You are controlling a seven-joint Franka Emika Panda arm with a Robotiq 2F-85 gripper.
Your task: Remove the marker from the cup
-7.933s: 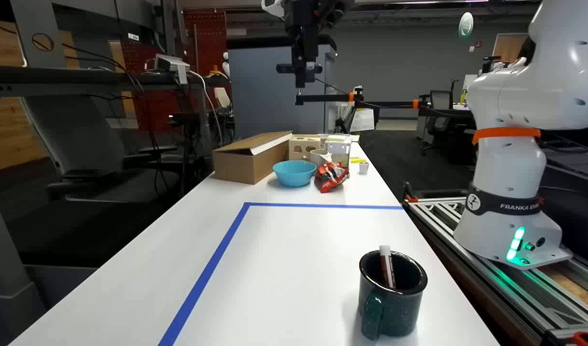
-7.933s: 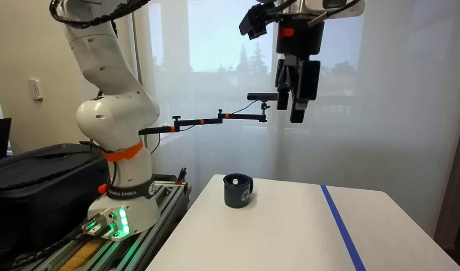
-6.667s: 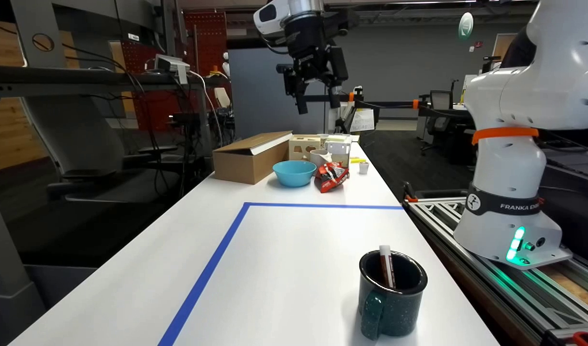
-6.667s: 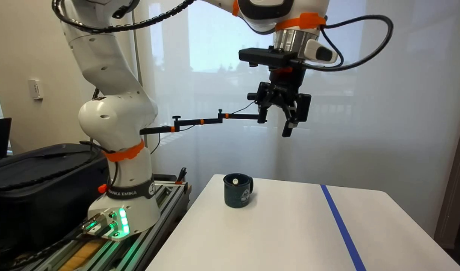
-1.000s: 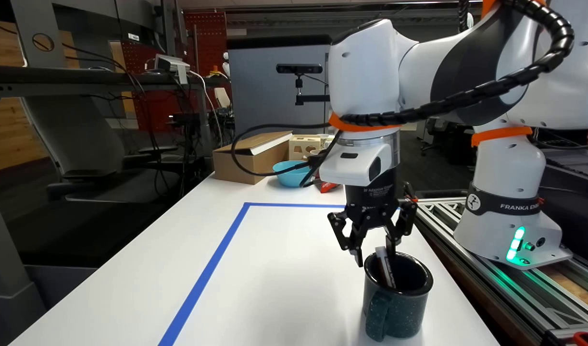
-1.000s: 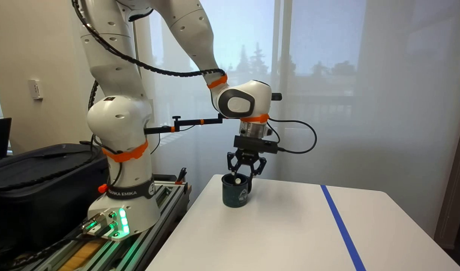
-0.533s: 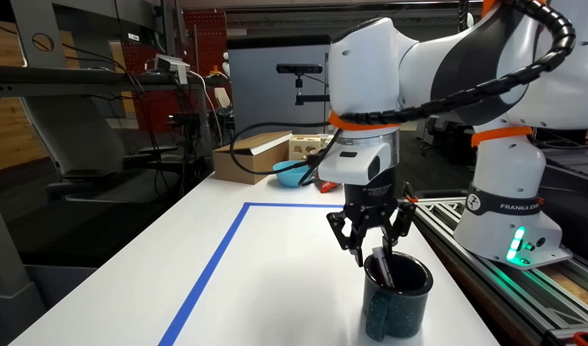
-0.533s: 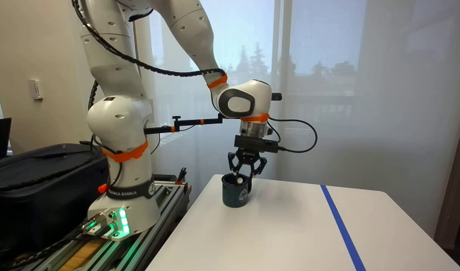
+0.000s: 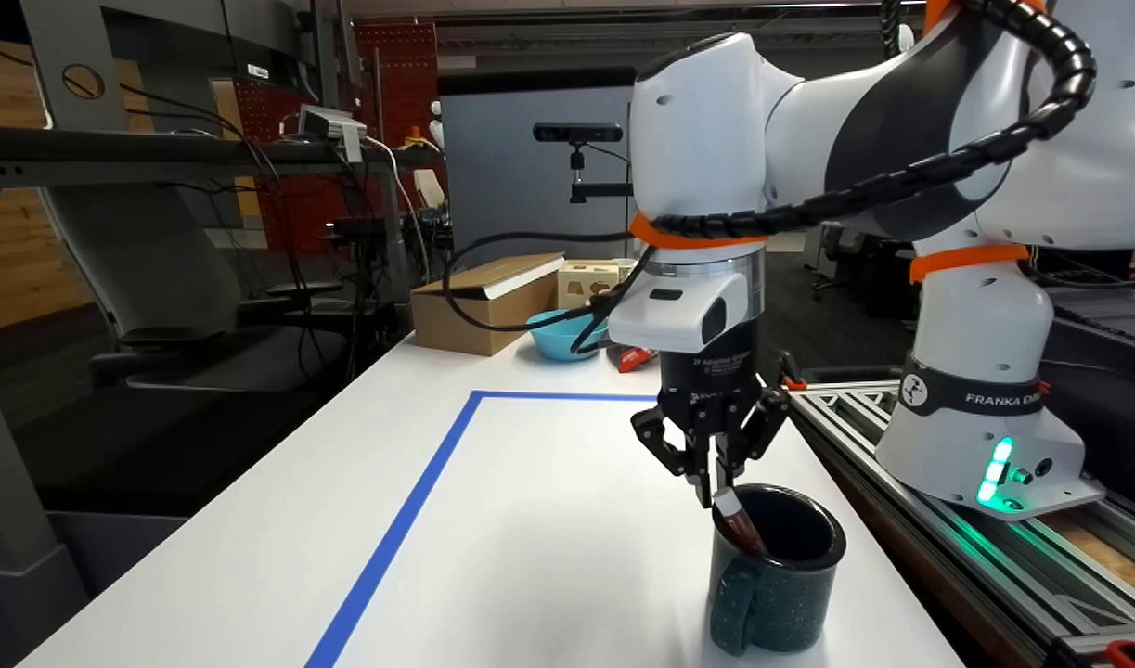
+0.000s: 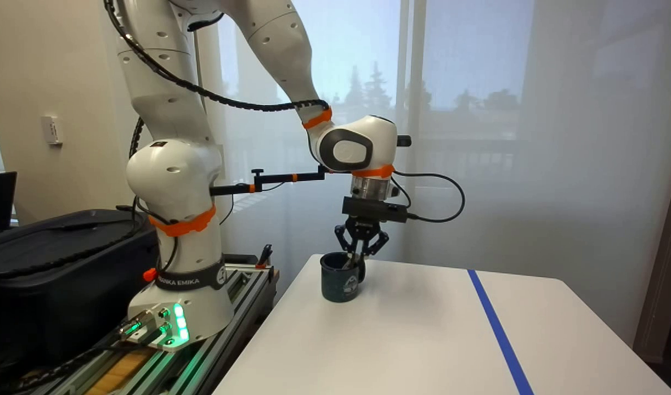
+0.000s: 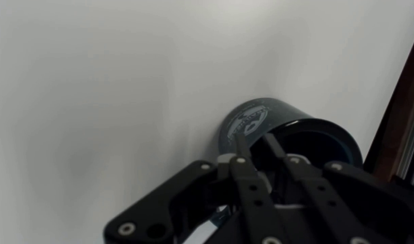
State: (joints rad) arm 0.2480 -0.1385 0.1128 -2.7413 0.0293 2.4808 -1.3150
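The marker (image 9: 741,527) leans inside the cup (image 9: 779,603), its pale end up at the rim, right where the gripper (image 11: 255,137) reaches down. The fingers stand narrow, a slim gap showing; from here I can't tell whether they hold the marker. They seem set astride the rim, probably because it leans there, though that risks pinching the cup's wall too.
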